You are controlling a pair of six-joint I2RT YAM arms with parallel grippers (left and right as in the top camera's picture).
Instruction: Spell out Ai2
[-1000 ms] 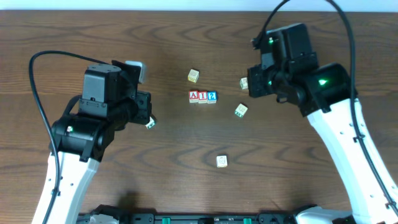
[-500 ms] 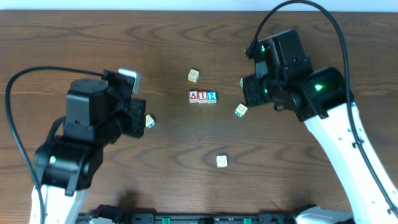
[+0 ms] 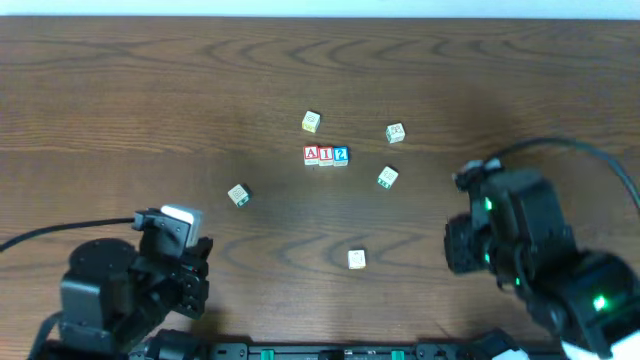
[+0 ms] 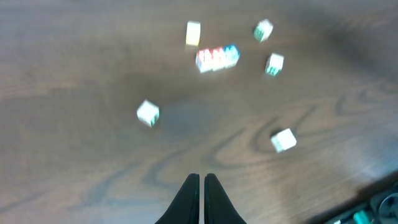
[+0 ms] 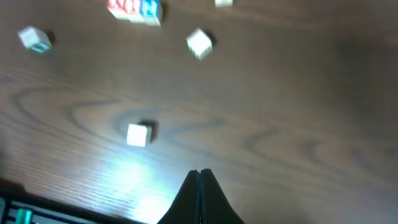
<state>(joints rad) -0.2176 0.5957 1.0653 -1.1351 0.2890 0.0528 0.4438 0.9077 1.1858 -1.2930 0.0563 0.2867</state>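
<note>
Three touching blocks (image 3: 326, 155) on the bench (image 3: 150, 100) read A, I, 2, I think; left gripper (image 4: 201, 177) and right gripper (image 5: 199, 172) both pinched together.

I see table (image 3: 120, 90) dark brown, wavy grain. A block (image 3: 311, 154), I block (image 3: 326, 155) red; 2 block (image 3: 341, 154) blue. At their 4 o'clock, loose block (image 3: 388, 177) cream, green marks.

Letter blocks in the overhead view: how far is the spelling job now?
Done: the A, I, 2 row stands together mid-table. In hand: nothing; left gripper and right gripper are shut and empty, away from the blocks. Left: apparently nothing; five spare blocks lie scattered.
</note>
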